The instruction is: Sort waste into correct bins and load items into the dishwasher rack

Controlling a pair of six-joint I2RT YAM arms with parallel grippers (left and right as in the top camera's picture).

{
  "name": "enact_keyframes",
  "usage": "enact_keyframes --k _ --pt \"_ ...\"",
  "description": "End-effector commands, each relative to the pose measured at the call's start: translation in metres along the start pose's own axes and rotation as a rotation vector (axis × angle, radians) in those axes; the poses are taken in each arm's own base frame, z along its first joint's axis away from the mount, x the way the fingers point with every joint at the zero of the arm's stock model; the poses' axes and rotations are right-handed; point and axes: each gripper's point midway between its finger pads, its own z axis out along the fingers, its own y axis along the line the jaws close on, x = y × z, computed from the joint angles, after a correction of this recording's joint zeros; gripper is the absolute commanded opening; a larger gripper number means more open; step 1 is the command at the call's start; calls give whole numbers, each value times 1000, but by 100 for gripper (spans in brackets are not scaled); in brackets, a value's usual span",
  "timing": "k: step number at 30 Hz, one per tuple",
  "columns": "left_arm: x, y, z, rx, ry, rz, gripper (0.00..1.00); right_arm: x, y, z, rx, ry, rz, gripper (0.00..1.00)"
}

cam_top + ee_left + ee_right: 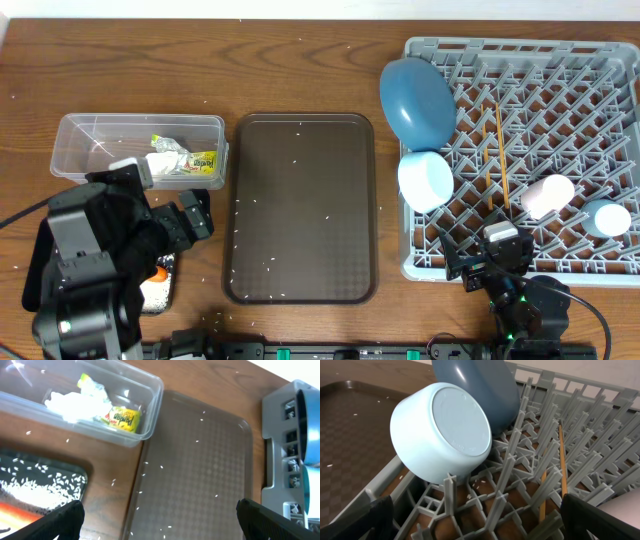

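The grey dishwasher rack (520, 46) holds the blue plate (417, 100), the white bowl (426, 178), the chopsticks (497, 150), the pinkish cup (548, 195) and the light-blue cup (607, 217). The clear tub (72, 140) holds the wrapper (122, 417) and the napkin (70, 402). The black tray (50, 467) holds rice (30, 491) and the carrot (15, 512). The brown lump is out of view. My left gripper (160, 525) is open and empty over the serving tray's left edge. My right gripper (480, 527) is open and empty over the rack's front, near the bowl (442, 430).
The dark brown serving tray (300, 205) lies in the middle, with scattered rice grains on it and on the wooden table. The left arm covers most of the black tray in the overhead view. The rack's pegs (520, 485) stand close under my right gripper.
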Motion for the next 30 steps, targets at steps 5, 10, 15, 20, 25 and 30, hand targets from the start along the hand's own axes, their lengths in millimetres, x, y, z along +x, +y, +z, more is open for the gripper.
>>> enact_keyframes --k 5,10,15,20,25,30 --pt "-28 -21 -11 50 -297 218 98 1 2 0 -10 -3 -14 99" --pt "-16 -17 2 92 -478 275 98 1 2 0 -10 -3 -14 99" --pt "6 -8 15 114 -593 294 98 1 2 0 -10 -3 -14 99" --pt "22 0 29 129 -666 306 98 1 2 0 -10 -3 -14 99" --pt "36 8 47 128 -673 306 98 1 2 0 -10 -3 -14 99" --pt "49 16 71 123 -641 302 98 1 2 0 -10 -3 -14 99"
